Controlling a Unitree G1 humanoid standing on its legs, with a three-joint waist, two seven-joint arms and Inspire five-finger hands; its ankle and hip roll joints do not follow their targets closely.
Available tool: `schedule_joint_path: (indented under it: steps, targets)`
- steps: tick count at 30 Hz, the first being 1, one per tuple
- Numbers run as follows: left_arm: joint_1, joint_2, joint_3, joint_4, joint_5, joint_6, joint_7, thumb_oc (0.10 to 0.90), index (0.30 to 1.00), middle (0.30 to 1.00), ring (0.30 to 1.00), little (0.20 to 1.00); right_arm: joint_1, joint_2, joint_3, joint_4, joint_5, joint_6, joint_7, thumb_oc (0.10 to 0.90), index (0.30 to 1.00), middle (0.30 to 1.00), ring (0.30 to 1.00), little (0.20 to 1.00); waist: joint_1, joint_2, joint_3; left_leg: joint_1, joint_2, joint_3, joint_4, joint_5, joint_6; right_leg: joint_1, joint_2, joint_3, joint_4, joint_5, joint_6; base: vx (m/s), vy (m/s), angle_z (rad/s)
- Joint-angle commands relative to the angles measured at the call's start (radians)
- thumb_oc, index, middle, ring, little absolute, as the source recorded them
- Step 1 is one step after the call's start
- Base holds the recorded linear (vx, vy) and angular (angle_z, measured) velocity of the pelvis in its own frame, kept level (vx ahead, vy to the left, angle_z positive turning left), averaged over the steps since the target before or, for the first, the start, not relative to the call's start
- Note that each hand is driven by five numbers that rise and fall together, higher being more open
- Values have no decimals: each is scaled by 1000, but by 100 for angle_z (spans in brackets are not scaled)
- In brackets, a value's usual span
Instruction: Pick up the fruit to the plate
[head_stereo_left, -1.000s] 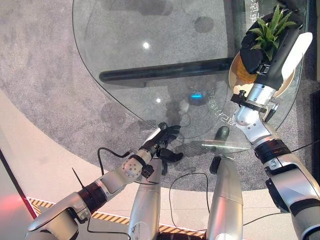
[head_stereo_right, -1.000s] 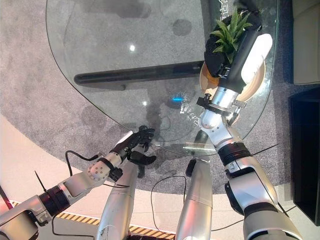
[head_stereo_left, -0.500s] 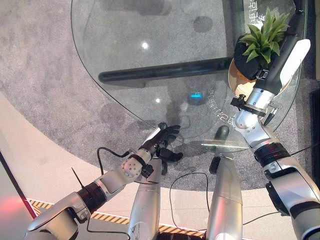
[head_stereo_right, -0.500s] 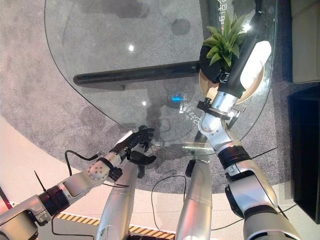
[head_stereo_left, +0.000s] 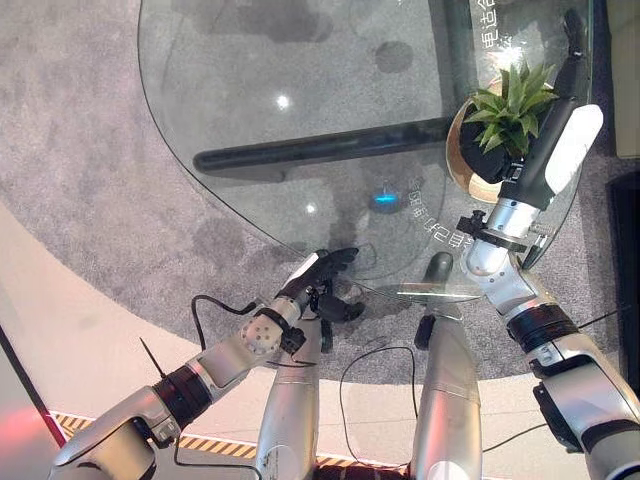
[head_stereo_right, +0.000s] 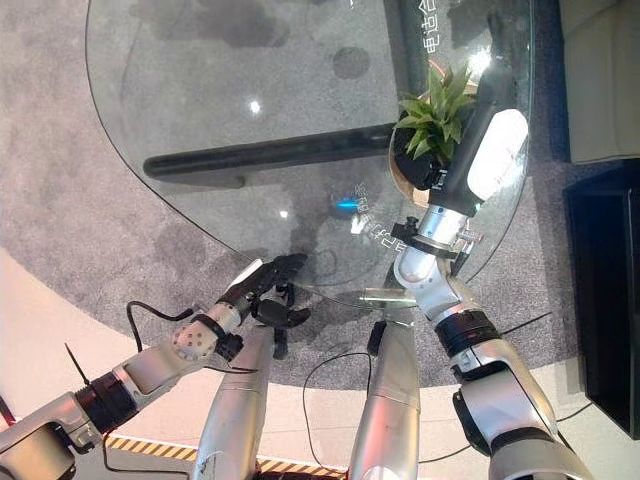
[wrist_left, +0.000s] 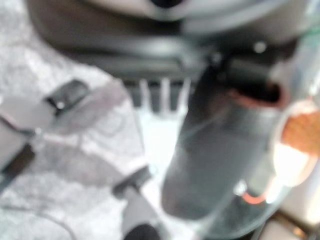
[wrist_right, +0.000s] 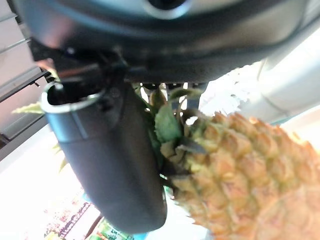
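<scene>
While the right robot hand (head_stereo_left: 490, 158) is open beside the pineapple's green crown, fingers spread, the fruit rests on the plate (head_stereo_left: 456, 160) on the glass tabletop (head_stereo_left: 300, 90). The left robot hand (head_stereo_left: 325, 275) rests relaxed and empty at the near edge. Risk: that narrow grip could let the heavy fruit swing or slip and miss the plate.

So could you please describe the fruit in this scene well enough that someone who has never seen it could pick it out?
Start at the round glass table and go to its right edge, where the right hand is open beside something. That is the pineapple, with scaly yellow-orange skin. Its spiky green leaf crown sets it apart.
</scene>
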Motion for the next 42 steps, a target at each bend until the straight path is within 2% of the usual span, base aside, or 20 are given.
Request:
schedule_joint_path:
  steps: [1,21,26,42]
  targets:
    - [83,8,12,-148,33,-47,-17,800,900,900,900,900,-31,-95,-21,-147,-87,-3,-156,800,900,900,900,900,-14,21,-23,48,-119,104,12,-104,63,81,145,-64,-133,32,-4,0,0,0]
    - [130,26,50,-173,43,-43,-17,800,900,900,900,900,59,-130,-60,-311,-141,138,-214,800,900,900,900,900,-27,-15,-23,84,-115,104,18,-119,71,132,150,-60,-139,25,0,2,1,-1]
    - [137,27,51,-171,44,-48,-13,800,900,900,900,900,68,-132,-78,-323,-133,131,-234,800,900,900,900,900,-28,-17,-23,88,-115,103,18,-122,72,136,150,-57,-138,22,2,0,0,0]
    - [130,9,36,-153,32,-52,-1,800,900,900,900,900,12,-137,-50,-347,-149,88,-176,800,900,900,900,900,-21,-11,-23,74,-124,94,31,-125,73,125,145,-54,-135,24,3,0,0,0]
